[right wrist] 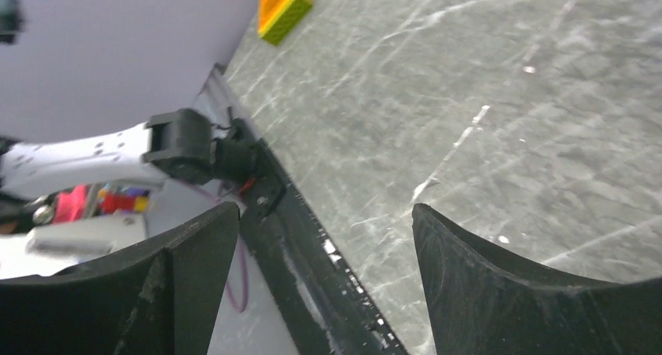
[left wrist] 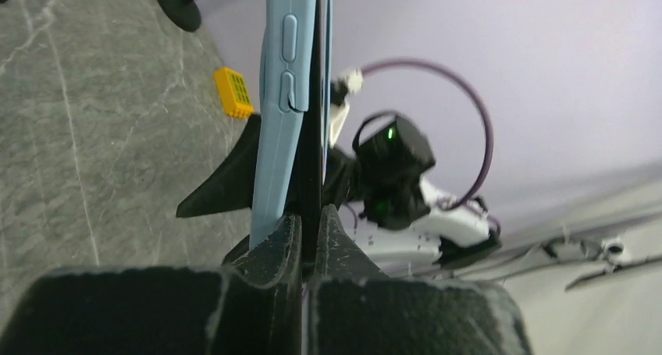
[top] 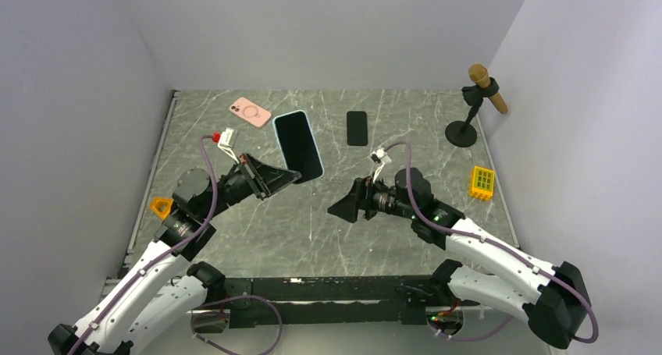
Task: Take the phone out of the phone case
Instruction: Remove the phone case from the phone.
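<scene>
- The phone (top: 298, 146), seated in its pale blue case (left wrist: 277, 152), appears lifted off the counter (top: 312, 230), screen facing up.
- The left fingers (left wrist: 285, 242) are pinched narrow on its lower end, likely steadying it for peeling.
- The right fingers (right wrist: 195, 246) stand wide and empty, just right of the phone, probably readying to grip the case's edge.
- A pink case (top: 250, 111) lies beyond the phone, to its left.

Above the table (top: 312, 230), the left gripper (top: 290, 175) holds the near end of the phone (top: 298, 146) in its phone case (left wrist: 279, 121). A spare case (top: 250, 111) lies behind-left of it, a smaller phone (top: 357, 127) to its right, and a microphone stand (top: 462, 130) and a block (top: 482, 182) far right.
</scene>
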Action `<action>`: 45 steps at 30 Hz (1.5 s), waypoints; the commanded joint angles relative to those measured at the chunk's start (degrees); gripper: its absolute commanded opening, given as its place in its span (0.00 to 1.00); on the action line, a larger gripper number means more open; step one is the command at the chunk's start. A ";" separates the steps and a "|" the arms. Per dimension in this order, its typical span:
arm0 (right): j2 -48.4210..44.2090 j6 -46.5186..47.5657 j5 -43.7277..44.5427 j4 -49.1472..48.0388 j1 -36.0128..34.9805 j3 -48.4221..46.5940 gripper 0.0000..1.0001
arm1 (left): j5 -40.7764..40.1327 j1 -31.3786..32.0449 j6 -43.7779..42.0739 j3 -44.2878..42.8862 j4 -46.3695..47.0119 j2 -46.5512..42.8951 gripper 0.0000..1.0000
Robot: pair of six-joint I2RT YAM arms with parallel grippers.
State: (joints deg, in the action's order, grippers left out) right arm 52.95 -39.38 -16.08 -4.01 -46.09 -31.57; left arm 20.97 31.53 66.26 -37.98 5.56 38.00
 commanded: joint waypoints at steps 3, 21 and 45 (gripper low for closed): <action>0.89 5.94 -25.21 7.90 4.49 -14.15 0.85 | 13.73 -0.43 -12.11 -4.79 -0.24 -0.73 0.00; 10.00 6.35 -35.97 -4.43 1.31 -19.59 0.58 | 19.47 -0.54 -14.93 -7.77 -9.05 -2.49 0.00; 8.56 42.84 -14.31 -1.84 -14.82 -17.14 0.00 | 33.50 -2.36 19.28 1.77 15.23 0.30 0.00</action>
State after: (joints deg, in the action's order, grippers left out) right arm 57.80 -14.66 -42.83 -5.98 -56.25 -48.88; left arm 58.50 27.64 71.44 -35.66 15.27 36.21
